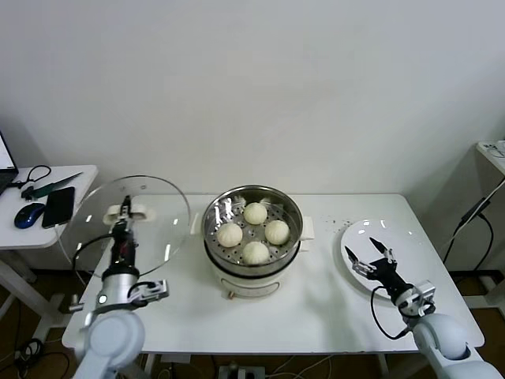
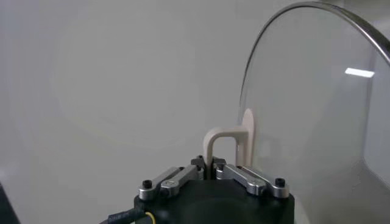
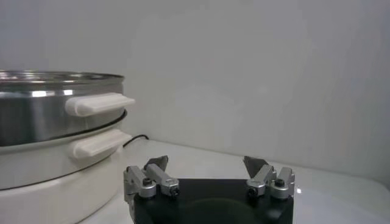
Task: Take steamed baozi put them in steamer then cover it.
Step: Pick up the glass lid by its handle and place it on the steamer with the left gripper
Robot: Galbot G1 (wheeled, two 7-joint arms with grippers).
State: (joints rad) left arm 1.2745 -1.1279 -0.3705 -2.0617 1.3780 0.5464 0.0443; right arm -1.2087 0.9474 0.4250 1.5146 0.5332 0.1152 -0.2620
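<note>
Head view showed, farthest left, a side desk [image 1: 47, 229] with a phone [image 1: 59, 205] and a mouse [image 1: 29, 215] on it, apart from the work. Next came the left pincer [image 1: 125, 215], clamped shut on the cream-white handle [image 1: 126, 211] of the cover [image 1: 150, 237]. The cover was lifted off the white surface [image 1: 316, 308] and tilted, well to the left of the steamer [image 1: 252, 237] and not yet over it. In the left wrist view the same pincer [image 2: 211, 165] pinched the outer grip of the handle [image 2: 228, 143] with its fingers [image 2: 244, 178] drawn together, and the glass of the cover [image 2: 317, 109] stood on edge beside it.

The cover looked stiff, fairly heavy for its thinness, slick and breakable; the handle at its centre seemed the only sound place to hold it, since the glass and the metal rim would offer little purchase and a knock against the steel rim could chip it.

In the middle, all four steamed baozi [image 1: 254, 231] sat in the steamer's perforated basket, near one another. They looked soft and light, easily dented.

To the right, the right pincer [image 1: 371, 259] hung with its jaws spread wide and empty, just above a bare white plate [image 1: 355, 237]. The right wrist view showed that pincer [image 3: 207, 167] open, with the steamer [image 3: 55, 122] and its side handles [image 3: 100, 103] off to one side.
</note>
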